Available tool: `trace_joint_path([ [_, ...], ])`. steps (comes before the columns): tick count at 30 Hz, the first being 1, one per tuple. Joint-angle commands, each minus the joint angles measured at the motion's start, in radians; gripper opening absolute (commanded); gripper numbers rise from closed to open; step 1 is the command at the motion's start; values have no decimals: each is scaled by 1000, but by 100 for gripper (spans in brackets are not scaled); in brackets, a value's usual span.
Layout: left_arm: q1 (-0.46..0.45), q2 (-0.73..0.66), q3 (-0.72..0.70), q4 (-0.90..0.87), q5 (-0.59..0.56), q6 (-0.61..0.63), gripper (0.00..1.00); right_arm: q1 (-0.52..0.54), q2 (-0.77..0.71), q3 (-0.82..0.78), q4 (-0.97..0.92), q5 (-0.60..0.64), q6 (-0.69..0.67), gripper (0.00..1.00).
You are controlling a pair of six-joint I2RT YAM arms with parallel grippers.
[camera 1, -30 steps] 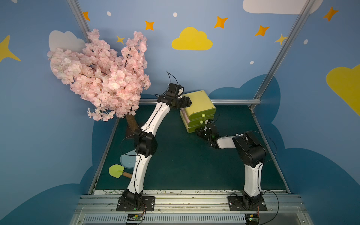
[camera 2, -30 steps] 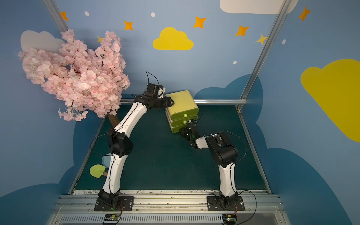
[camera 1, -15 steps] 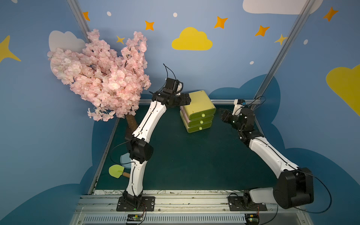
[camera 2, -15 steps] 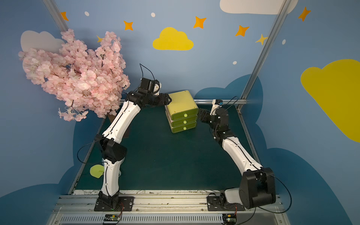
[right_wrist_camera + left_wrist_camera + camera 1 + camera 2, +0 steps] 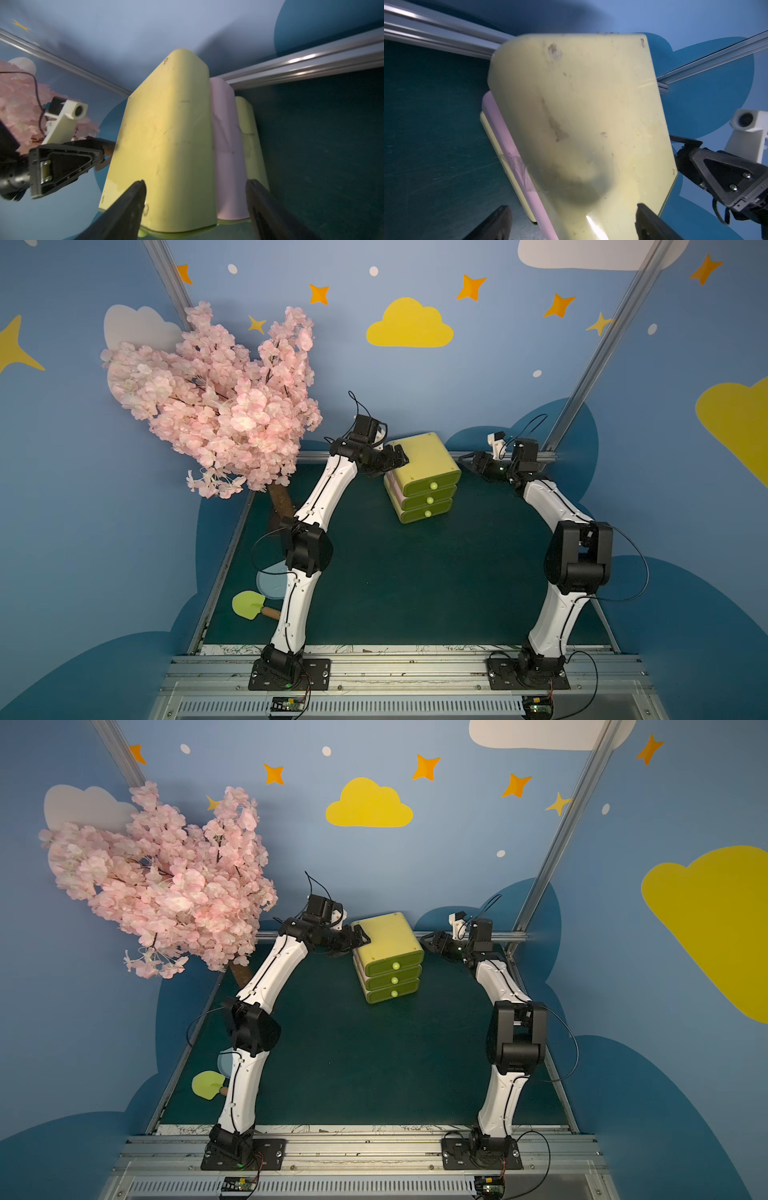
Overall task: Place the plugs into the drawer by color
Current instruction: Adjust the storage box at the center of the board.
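Note:
The drawer (image 5: 422,472) (image 5: 388,950), a yellow-green cabinet of three stacked drawers with round knobs, stands at the back of the green mat with all three fronts pushed in. No plugs show in any view. My left gripper (image 5: 399,459) (image 5: 360,939) hovers open at the cabinet's upper left edge. In the left wrist view its gripper (image 5: 571,220) straddles that edge of the drawer (image 5: 581,108). My right gripper (image 5: 466,458) (image 5: 427,941) is open just right of the cabinet, apart from it. In the right wrist view its gripper (image 5: 195,199) faces the drawer's side (image 5: 170,135).
A pink blossom tree (image 5: 216,406) overhangs the back left corner. A green toy shovel (image 5: 248,605) and a pale blue dish (image 5: 270,585) lie at the left edge behind the left arm. A metal rail (image 5: 548,456) runs along the back.
The right arm has swung from low in front of the cabinet out to its right side, unfolding. Both grippers have opened wider. The left gripper stays by the cabinet's top left.

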Motion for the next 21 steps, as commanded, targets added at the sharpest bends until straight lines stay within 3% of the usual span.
trace_joint_path([
  [1, -4, 16, 32, 44, 100, -41, 95, 31, -52, -18, 42, -119, 24, 79],
  [11, -10, 75, 70, 104, 186, -99, 93, 143, -153, -180, 123, -106, 53, 75],
  [17, -25, 92, 72, 117, 183, -99, 93, 193, -248, -268, 112, -35, 40, 75],
  [21, -28, 68, 73, 53, 134, -31, 92, 189, -286, -308, 87, 5, 18, 77],
])
